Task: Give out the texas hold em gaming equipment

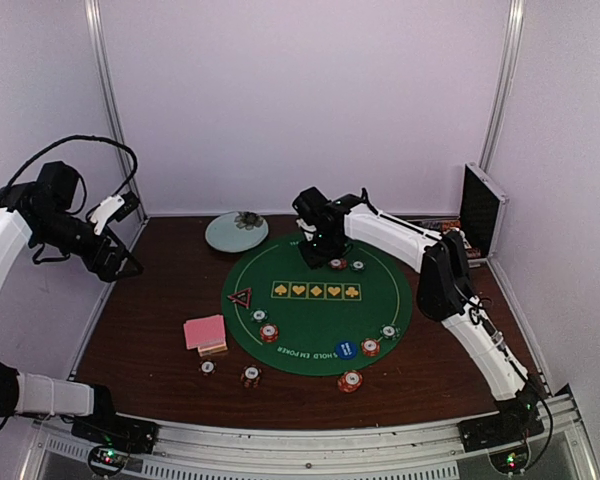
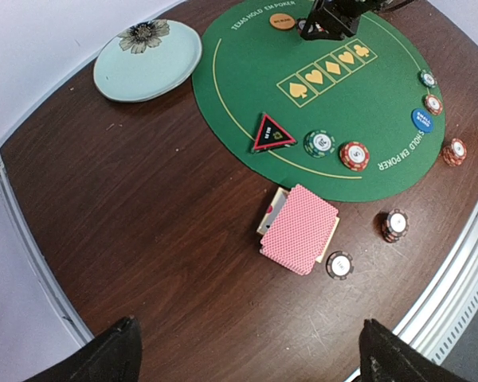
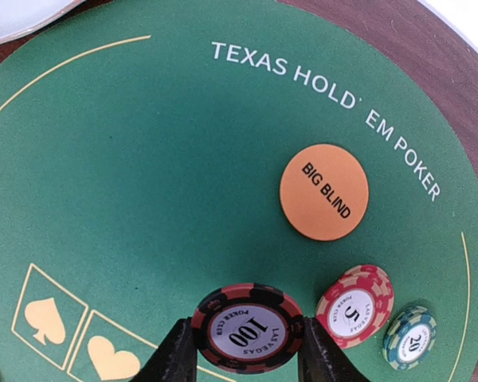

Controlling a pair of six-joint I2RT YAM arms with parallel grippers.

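Note:
My right gripper (image 3: 248,338) is shut on a dark, red-striped "100" chip (image 3: 248,328), holding it by its edges just above the far side of the green mat (image 3: 143,159). An orange "BIG BLIND" button (image 3: 324,192), a small red "5" chip stack (image 3: 354,305) and a green "20" chip (image 3: 409,337) lie beside it. My left gripper (image 2: 247,354) hangs open and raised over the table's left edge. The pink-backed cards (image 2: 300,228) lie ahead of it on the wood. The triangle marker (image 2: 272,134), the blue button (image 2: 421,120) and more chips (image 1: 269,332) rest along the mat's near rim.
A pale blue-green plate (image 1: 236,231) sits at the back, left of the mat. The metal case (image 1: 477,212) stands open at the back right corner. Loose chips (image 1: 251,375) lie on the wood near the front edge, another stack (image 1: 350,381) at the mat's front.

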